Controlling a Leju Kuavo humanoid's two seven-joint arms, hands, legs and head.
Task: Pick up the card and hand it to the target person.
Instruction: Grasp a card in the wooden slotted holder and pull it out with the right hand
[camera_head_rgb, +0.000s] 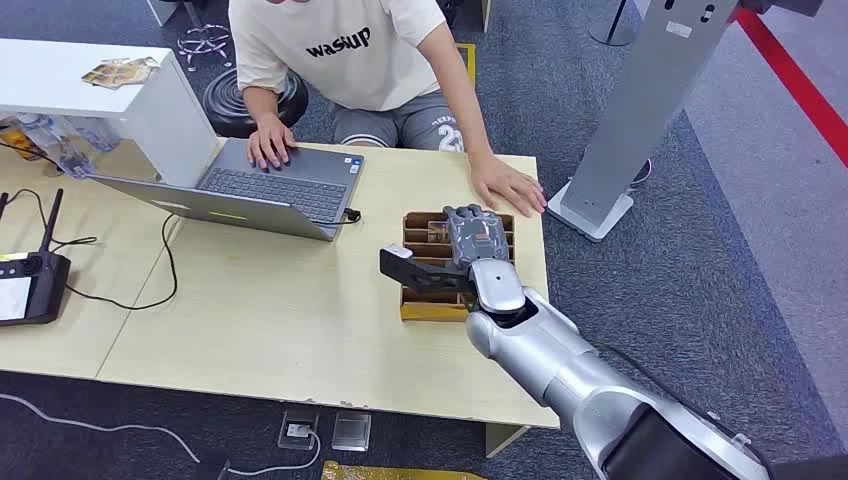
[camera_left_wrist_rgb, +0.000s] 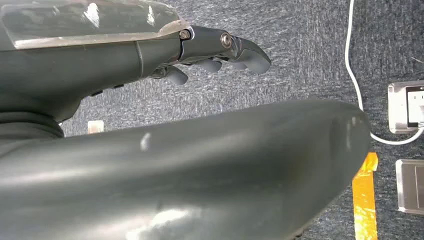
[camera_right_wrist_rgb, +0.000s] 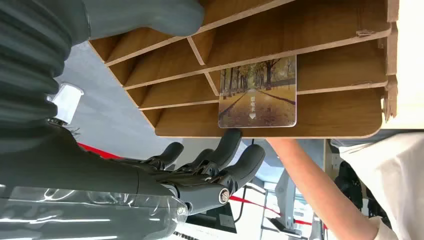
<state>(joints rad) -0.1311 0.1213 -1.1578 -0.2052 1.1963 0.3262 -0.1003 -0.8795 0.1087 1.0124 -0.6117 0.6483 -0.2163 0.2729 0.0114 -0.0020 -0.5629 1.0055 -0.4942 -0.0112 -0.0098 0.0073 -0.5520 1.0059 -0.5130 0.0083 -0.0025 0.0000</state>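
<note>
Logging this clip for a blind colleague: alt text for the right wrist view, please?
A card with a tree-lined path stands in a slot of a wooden rack, untouched. The right robot hand hovers open beside the rack, and a person's arm reaches in behind.

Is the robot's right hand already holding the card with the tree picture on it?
No: in the right wrist view the tree-lined avenue card stands in the slotted wooden rack, with the right hand beside it, fingers apart.

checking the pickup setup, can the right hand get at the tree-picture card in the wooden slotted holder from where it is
Probably yes: the right hand hovers over the brown wooden slotted holder, fingers apart beside the tree-picture card, which stands exposed in its slot with nothing covering it.
</note>
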